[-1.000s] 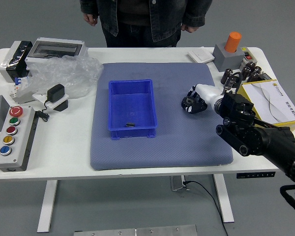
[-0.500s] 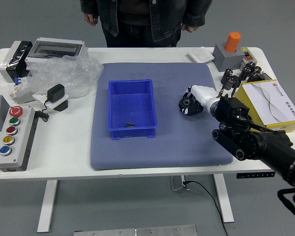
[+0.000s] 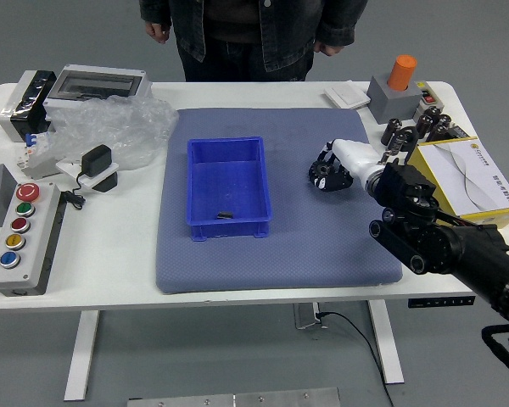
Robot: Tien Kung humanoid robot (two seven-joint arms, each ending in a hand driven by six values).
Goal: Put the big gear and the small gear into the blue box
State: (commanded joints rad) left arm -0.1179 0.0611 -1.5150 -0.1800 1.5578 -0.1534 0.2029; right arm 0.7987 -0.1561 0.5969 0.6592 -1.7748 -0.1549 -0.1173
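Big gear (image 3: 321, 176): judged to be the dark round piece on the blue-grey mat (image 3: 276, 270), to the picture's right of the blue box (image 3: 265, 222) and apart from it; black on black, its edge is hard to separate from the hand. Not in the box, so its placement is left to do. Small gear: identity uncertain. A small dark piece (image 3: 225, 214) lies inside the box near its near wall; too small to tell whether it is the gear. If it is, the task is about half done; if not, both placements remain. Right hand (image 3: 358, 158): at the big gear, white back uppermost, pointing toward the box. It grasps the gear. Right arm (image 3: 433, 237) reaches in from the picture's right, over the mat's right side. Left hand out of view. At the far side, a person stands with one hand (image 3: 159, 32) and the other hand (image 3: 327, 48) lowered beside the body, off the table (image 3: 102, 284).
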